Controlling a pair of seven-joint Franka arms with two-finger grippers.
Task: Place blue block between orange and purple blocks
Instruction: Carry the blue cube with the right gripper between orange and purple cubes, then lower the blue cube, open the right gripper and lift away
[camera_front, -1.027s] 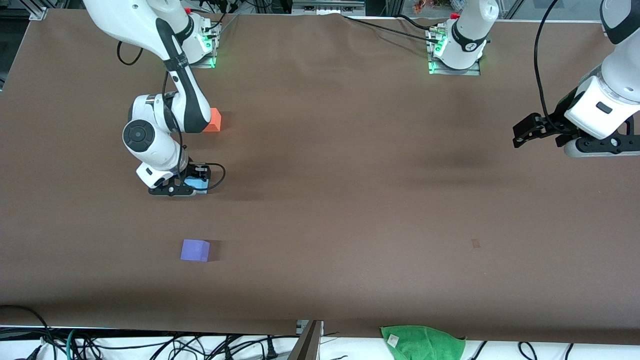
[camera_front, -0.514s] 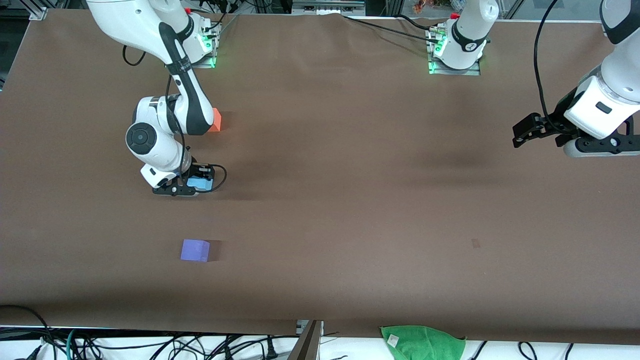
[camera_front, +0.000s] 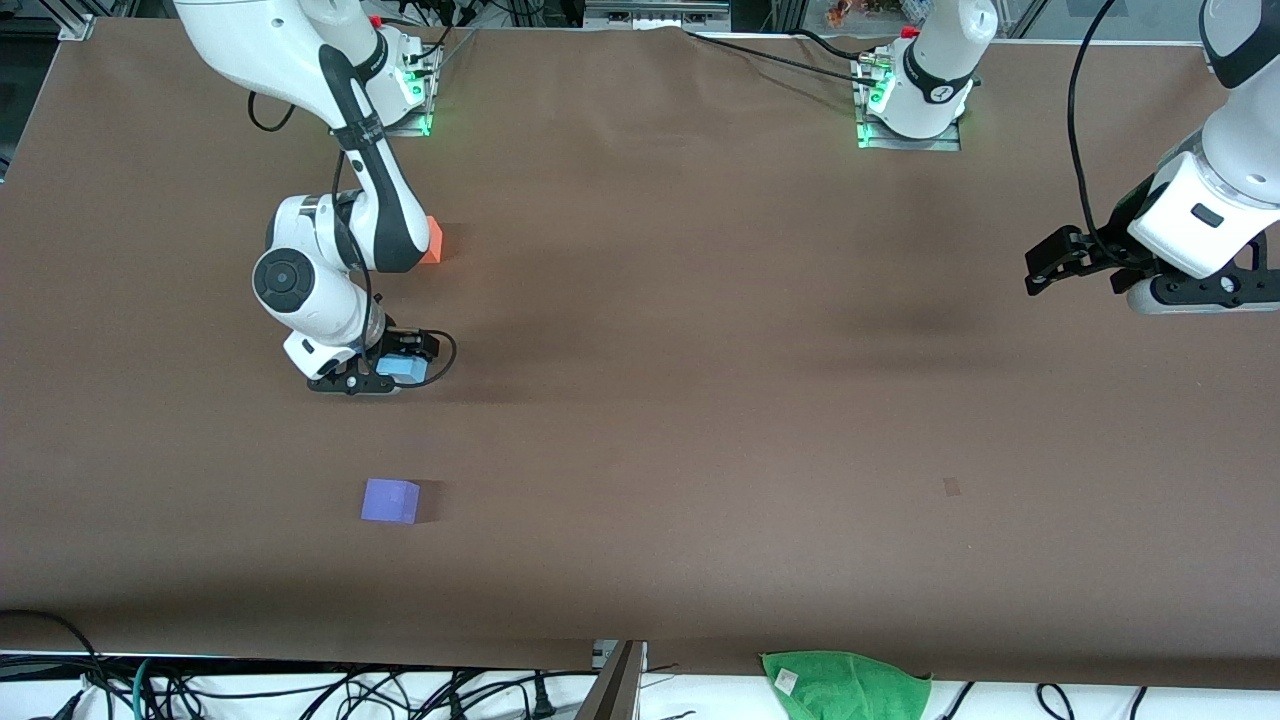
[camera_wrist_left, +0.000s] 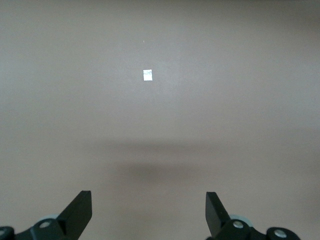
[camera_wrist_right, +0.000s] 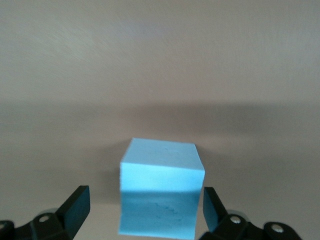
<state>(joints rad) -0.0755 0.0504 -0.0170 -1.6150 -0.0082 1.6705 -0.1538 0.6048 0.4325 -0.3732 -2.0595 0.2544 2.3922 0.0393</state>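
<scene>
Right tool (camera_front: 392, 372) low over the bench (camera_front: 700, 400), fingers spread, a gap at each side of the blue block (camera_front: 398, 369) in the right wrist view (camera_wrist_right: 161, 187). Blue block between the orange block (camera_front: 431, 241), farther from the front camera, and the purple block (camera_front: 390, 501), nearer to it; all three toward the right arm's end. Left tool (camera_front: 1050, 268) waiting in the air over the left arm's end, fingers spread (camera_wrist_left: 149, 215), gripping nothing. Green cloth (camera_front: 845, 685) at the bench's near edge.
</scene>
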